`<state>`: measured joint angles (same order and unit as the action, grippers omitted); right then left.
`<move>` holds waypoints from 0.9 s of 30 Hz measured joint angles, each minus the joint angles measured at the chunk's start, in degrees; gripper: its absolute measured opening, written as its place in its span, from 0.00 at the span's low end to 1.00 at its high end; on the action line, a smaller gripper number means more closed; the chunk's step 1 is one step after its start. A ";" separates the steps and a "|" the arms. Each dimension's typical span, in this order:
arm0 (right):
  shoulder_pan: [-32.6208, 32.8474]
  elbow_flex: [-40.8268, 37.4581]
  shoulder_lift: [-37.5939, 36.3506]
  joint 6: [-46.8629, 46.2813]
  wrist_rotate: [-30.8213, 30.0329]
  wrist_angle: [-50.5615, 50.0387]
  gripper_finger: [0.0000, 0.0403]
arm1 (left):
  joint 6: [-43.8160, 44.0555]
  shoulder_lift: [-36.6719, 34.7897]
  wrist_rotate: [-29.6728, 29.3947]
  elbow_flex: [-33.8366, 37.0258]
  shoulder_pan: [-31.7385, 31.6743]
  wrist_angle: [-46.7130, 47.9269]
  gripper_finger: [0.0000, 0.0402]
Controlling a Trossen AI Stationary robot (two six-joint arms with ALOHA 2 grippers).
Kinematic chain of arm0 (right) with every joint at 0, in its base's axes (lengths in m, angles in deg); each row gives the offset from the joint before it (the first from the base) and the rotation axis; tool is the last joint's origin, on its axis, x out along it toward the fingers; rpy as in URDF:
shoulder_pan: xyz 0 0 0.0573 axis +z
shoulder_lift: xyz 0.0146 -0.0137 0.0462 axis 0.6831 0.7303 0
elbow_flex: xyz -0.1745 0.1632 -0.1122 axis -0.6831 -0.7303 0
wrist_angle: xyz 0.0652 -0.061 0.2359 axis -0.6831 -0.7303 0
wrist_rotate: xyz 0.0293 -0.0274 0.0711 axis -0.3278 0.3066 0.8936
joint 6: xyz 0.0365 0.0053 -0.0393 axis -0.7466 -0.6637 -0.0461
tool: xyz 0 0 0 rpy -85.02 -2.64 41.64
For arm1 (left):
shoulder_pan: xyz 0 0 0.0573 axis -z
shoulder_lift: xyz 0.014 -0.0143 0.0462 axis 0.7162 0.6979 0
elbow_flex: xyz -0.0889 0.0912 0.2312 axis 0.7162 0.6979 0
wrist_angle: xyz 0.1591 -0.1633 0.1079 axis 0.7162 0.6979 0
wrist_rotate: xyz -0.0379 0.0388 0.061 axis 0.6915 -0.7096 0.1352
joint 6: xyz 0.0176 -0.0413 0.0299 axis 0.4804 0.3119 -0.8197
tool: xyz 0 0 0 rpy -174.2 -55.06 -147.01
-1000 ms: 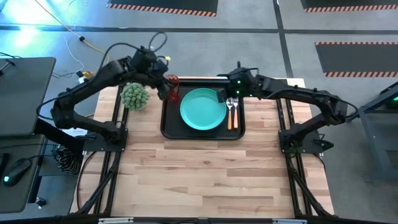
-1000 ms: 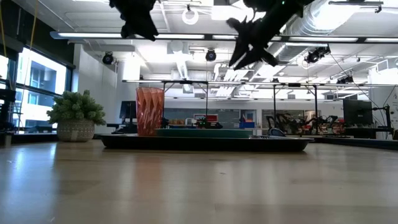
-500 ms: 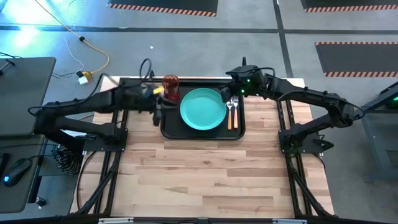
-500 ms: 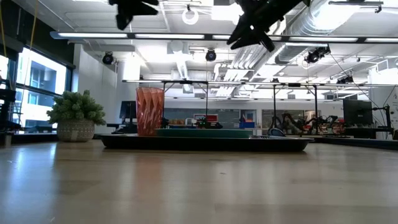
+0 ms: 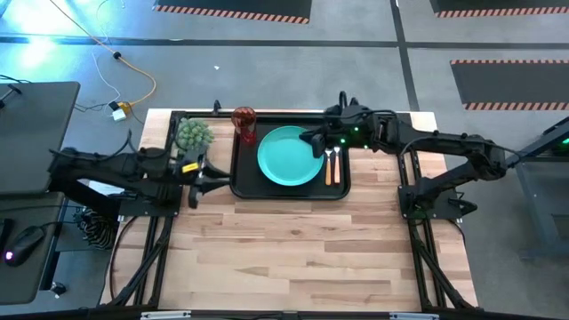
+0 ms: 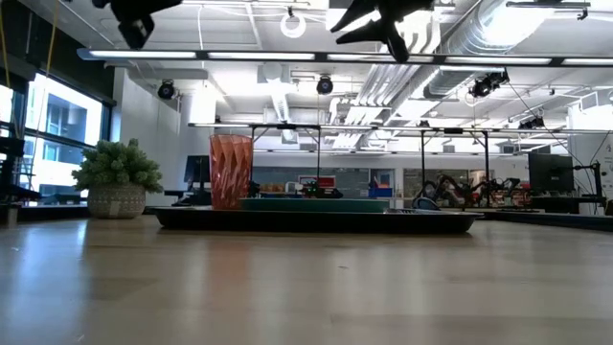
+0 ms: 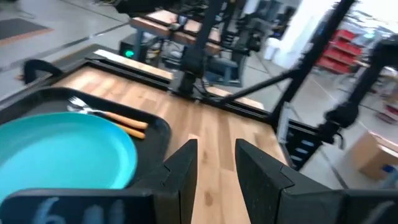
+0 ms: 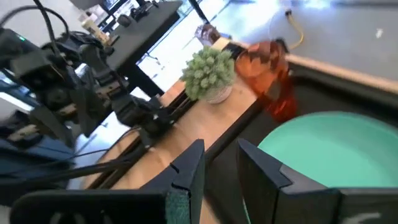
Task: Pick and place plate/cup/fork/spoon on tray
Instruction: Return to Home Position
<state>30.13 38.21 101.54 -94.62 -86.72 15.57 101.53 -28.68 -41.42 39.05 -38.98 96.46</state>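
The black tray (image 5: 242,182) lies at the table's far middle. On it rest the teal plate (image 5: 290,156), the red-brown cup (image 5: 244,124) standing upright at its far left corner, and the fork (image 5: 328,158) and spoon (image 5: 336,167) side by side to the right of the plate. My left gripper (image 5: 194,175) is open and empty, left of the tray and above the table (image 7: 216,165). My right gripper (image 5: 308,140) is open and empty, above the plate's far right rim (image 8: 221,165). In the low view the cup (image 6: 231,171) stands on the tray (image 6: 316,219).
A spiky green plant in a pot (image 5: 193,135) stands on the table left of the tray, just beyond my left gripper. Bare wooden table (image 5: 293,249) stretches from the tray to the near edge.
My left gripper has drawn away from the cup, going toward the table's left and near edges and past the plant. The cup stays upright on the tray. My right gripper has risen above the plate's right side.
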 joint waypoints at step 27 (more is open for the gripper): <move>12.97 0.00 0.00 -9.40 -1.70 3.30 0.21 | -0.74 -26.27 -0.02 29.15 6.43 -9.88 0.25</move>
<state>43.10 38.21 101.54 -104.02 -88.42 18.87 100.79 -54.95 -41.44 68.20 -32.55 86.59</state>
